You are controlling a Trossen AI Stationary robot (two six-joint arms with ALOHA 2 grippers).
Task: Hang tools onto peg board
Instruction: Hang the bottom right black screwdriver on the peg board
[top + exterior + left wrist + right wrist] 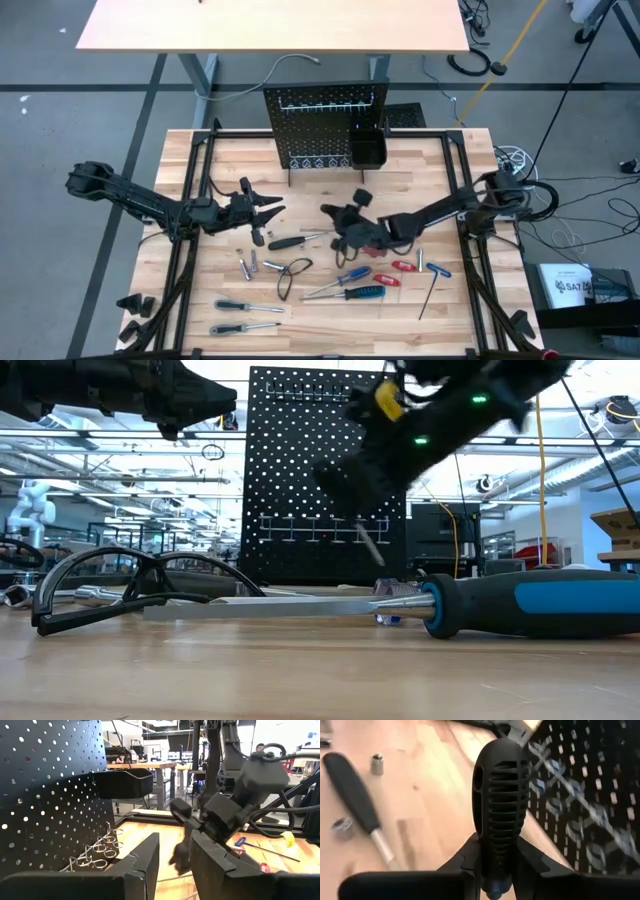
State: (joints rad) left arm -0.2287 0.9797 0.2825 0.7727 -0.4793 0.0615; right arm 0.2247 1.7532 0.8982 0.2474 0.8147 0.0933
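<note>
The peg board (pixel 325 125) stands upright at the table's far middle, with a black bin (pixel 367 152) on its right part. My right gripper (pixel 345 228) hovers in front of it, shut on a black ribbed-handled screwdriver (pixel 500 805). My left gripper (pixel 272 212) hangs level just to its left, open and empty, pointing at the right gripper (pixel 220 815). The other tools lie flat on the table: a black-handled screwdriver (pixel 290 241), a pair of safety glasses (pixel 292 275), blue-handled screwdrivers (pixel 358 292), red-handled ones (pixel 386 280), clear-handled ones (pixel 245 306) and small silver bits (pixel 246 265). My right gripper pinches the lower part of the screwdriver's handle (pixel 496 865) between its two fingers (pixel 532 857). The ribbed butt end (pixel 500 750) juts out past the fingertips. The thin shaft (pixel 370 546) slants down below the gripper, clear of the table.
A blue T-handled hex key (pixel 437 270) lies at the right. In the low view a blue and black screwdriver (pixel 530 605) and the safety glasses (pixel 130 585) lie close in front. Black frame rails (pixel 195 200) run along both table sides.
</note>
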